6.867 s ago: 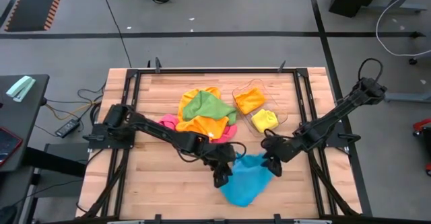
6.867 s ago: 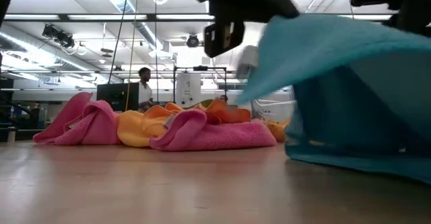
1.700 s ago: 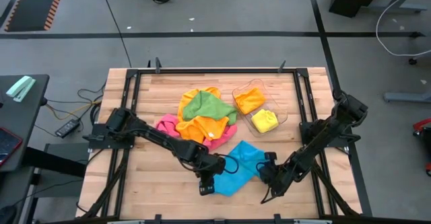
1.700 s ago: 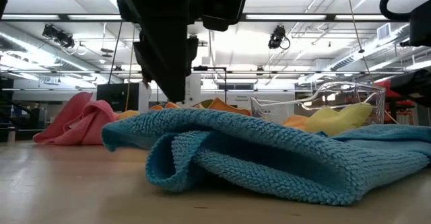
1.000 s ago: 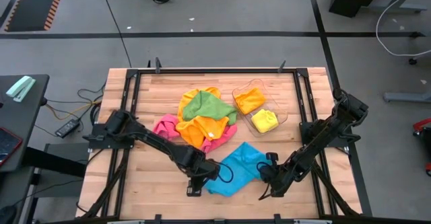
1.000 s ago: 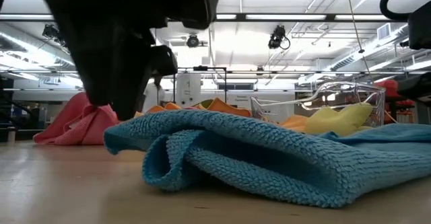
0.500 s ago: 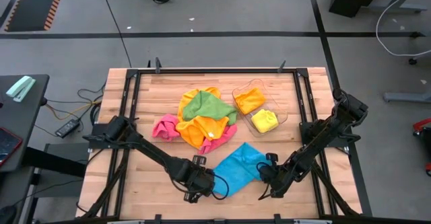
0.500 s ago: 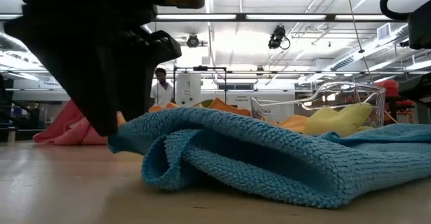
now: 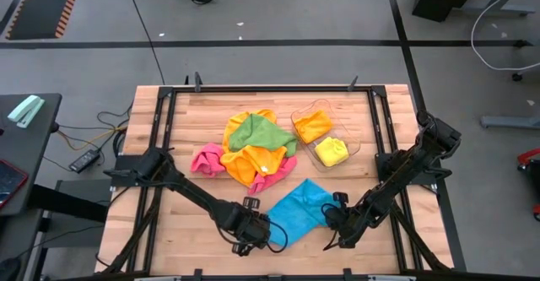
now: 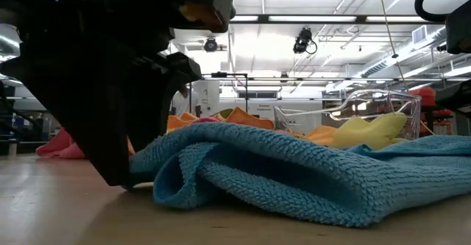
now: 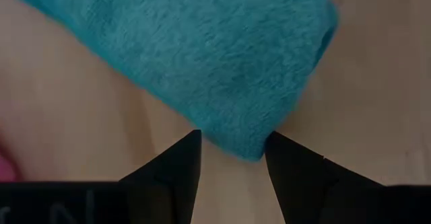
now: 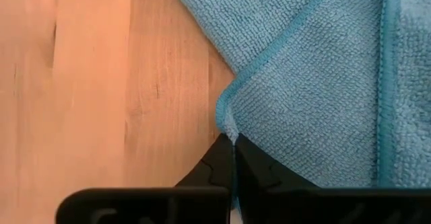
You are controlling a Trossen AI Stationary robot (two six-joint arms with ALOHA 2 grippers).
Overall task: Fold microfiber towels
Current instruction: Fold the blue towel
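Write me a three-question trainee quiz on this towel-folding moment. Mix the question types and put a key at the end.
1. True or false: the right gripper is shut on a corner of the blue towel.
2. Multiple choice: the left gripper is
A. open, with a corner of the blue towel between its fingertips
B. shut on the pink towel
C. lifted high above the pile
3. Fill in: the clear tray holds an orange towel and a ______ towel.

Key: 1 true; 2 A; 3 yellow.
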